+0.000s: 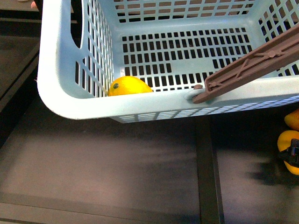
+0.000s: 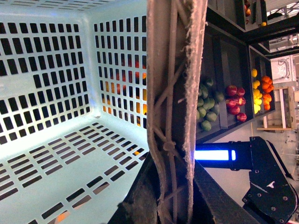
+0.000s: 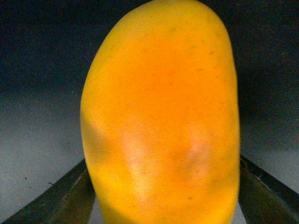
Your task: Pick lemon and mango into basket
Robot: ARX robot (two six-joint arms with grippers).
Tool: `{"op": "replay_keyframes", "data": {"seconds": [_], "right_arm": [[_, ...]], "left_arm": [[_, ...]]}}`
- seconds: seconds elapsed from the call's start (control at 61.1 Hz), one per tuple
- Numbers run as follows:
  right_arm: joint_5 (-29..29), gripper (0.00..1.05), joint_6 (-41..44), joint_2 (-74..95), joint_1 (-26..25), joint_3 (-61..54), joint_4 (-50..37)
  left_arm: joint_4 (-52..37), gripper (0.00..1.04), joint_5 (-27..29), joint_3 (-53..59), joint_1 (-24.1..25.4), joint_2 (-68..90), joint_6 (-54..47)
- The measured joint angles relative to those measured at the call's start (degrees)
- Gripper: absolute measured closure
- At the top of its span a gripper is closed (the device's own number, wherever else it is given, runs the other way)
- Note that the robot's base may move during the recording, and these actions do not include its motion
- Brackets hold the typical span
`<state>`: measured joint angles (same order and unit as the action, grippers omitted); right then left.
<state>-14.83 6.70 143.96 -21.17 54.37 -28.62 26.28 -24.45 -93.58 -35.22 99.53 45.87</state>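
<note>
Mango (image 3: 161,116): outside the basket (image 1: 140,109), at 4 o'clock on the front view's edge, over the dark worktop (image 1: 117,172). Can't tell whether it is lifted yet.

Right end effector (image 1: 293,154) is on it. Fingers (image 3: 70,198) are spread to the fruit's width, one against each flank; clamped, as far as I can judge.

Lemon (image 1: 128,87): in the basket, near-left corner, 11 o'clock.

Left end effector (image 2: 175,203) is closed on the brown handle (image 2: 177,93), probably steadying the basket.

Step in hand: mango pick-up. The next move calls for a lift clear of the near rim, a carry toward 10 o'clock avoiding the slanting handle, then release over open floor beside the lemon.
</note>
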Motion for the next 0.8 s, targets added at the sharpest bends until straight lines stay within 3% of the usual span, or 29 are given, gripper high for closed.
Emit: {"op": "replay_keyframes", "data": {"seconds": [0.049,0.147,0.376,0.605,0.802], "right_arm": [[-0.5,0.4,-0.7,-0.5,-0.5,-0.6,-0.7],[-3.0,0.44,-1.8,-3.4,-2.0,-3.6,-2.6],[-10.5,0.44,-2.8,-20.7,-8.1,-13.6,-5.0],[-21.1,0.44,-4.5,-45.5,-14.6,-22.5,-0.2],[-29.8,0.44,-10.1,-66.8,-14.3,-25.8,4.0]], "left_arm": [[0.0,0.97,0.0,0.0,0.0,0.0,0.0],[0.0,0.97,0.0,0.0,0.0,0.0,0.0],[0.0,0.97,0.0,0.0,0.0,0.0,0.0],[0.0,0.97,0.0,0.0,0.0,0.0,0.0],[0.0,0.97,0.0,0.0,0.0,0.0,0.0]]}}
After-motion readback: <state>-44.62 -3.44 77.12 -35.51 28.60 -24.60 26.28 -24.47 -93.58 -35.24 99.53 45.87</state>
